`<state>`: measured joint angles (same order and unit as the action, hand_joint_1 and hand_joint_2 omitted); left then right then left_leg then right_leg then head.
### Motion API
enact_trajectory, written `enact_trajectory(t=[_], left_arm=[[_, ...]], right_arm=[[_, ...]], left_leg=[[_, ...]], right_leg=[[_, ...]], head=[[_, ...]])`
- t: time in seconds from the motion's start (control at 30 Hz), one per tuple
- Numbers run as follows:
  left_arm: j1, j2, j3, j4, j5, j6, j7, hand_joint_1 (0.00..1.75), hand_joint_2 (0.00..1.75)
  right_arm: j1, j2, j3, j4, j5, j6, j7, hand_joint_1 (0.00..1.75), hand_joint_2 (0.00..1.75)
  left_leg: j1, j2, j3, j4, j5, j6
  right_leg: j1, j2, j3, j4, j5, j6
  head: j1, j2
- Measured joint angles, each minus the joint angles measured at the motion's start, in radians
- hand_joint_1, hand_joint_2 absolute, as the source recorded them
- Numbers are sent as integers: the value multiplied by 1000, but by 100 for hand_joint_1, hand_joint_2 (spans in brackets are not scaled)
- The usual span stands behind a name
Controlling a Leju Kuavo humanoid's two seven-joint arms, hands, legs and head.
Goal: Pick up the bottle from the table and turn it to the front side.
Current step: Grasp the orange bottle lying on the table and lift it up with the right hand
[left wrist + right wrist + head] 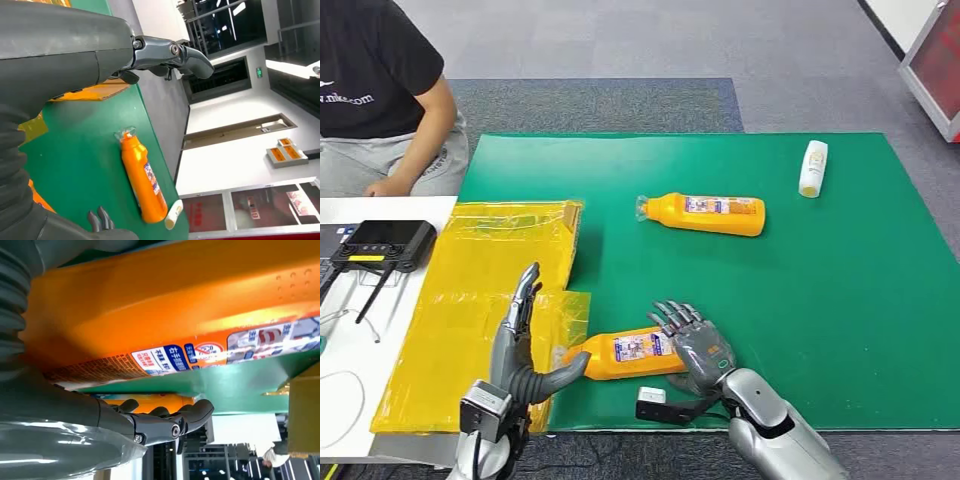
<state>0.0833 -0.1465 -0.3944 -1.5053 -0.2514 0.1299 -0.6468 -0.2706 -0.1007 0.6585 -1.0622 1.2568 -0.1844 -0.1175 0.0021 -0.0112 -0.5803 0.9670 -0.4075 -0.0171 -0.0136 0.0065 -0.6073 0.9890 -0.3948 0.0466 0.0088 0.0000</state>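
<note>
Near orange bottle (pixel 633 354) lies flat on green mat (pixel 848 330), close to front edge, neck toward yellow-taped cardboard (pixel 471 300). Right hand (pixel 697 345) sits at its base, fingers spread over the bottle; firm hold cannot be told. Left hand (pixel 524 350) open, thumb beside the cap. Second orange bottle (pixel 705 214) farther back

A green mat (pixel 803 300) lies before me, with yellow-taped cardboard spread over its near-left part and onto the white table (pixel 350 370) beside it. A small white bottle (pixel 813 167) lies near the mat's far right edge. On the white table sits a black device (pixel 386 243). A person (pixel 380 100) in a black shirt sits beyond it.
</note>
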Motion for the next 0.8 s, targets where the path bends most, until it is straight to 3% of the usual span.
enact_trajectory(t=[0.07, 0.1, 0.2, 0.23, 0.33, 0.53, 0.8], left_arm=[[0, 0, 1, 0, 0, 2, -2, 0, 175], [0, 0, 2, 0, 0, 3, -4, 0, 175], [0, 0, 4, 0, 0, 11, -13, 0, 175], [1, 0, 5, 0, 1, 13, -17, 0, 175], [1, 0, 9, 0, 5, 15, -23, 0, 175], [2, 0, 24, 0, 17, 17, -36, 0, 175], [2, 0, 34, 0, 22, 23, -40, 0, 175]], right_arm=[[-11, -2, 6, 9, 0, 10, 0, 8, 175], [-22, -3, 12, 18, 0, 18, 1, 31, 175], [-54, -9, 31, 43, 1, 38, 3, 153, 175], [-63, -12, 38, 52, 2, 41, 4, 171, 175], [-85, -19, 54, 74, 2, 43, 3, 157, 175], [-138, -32, 88, 117, -22, 50, -17, 175, 175], [-135, -34, 106, 132, -64, -15, -22, 175, 175]], left_leg=[[0, 0, 0, 0, 0, 0], [0, 0, 1, 0, 0, 0], [0, 0, 1, 0, 1, -1], [0, 0, 1, 0, 2, -1], [0, 0, 1, 0, 3, 0], [0, 0, 0, 0, 5, 1], [0, 0, 0, 0, 5, 1]], right_leg=[[0, 0, 0, 0, 0, 0], [0, 0, 0, 0, 0, 0], [0, 0, 1, 0, 2, 0], [0, 0, 1, 0, 2, 0], [0, 0, 1, 0, 3, 0], [0, 0, 1, 0, 4, 0], [0, 0, 0, 0, 4, 1]], head=[[0, 0], [0, 0], [0, 0], [0, 0], [0, 0], [0, 0], [0, 0]])
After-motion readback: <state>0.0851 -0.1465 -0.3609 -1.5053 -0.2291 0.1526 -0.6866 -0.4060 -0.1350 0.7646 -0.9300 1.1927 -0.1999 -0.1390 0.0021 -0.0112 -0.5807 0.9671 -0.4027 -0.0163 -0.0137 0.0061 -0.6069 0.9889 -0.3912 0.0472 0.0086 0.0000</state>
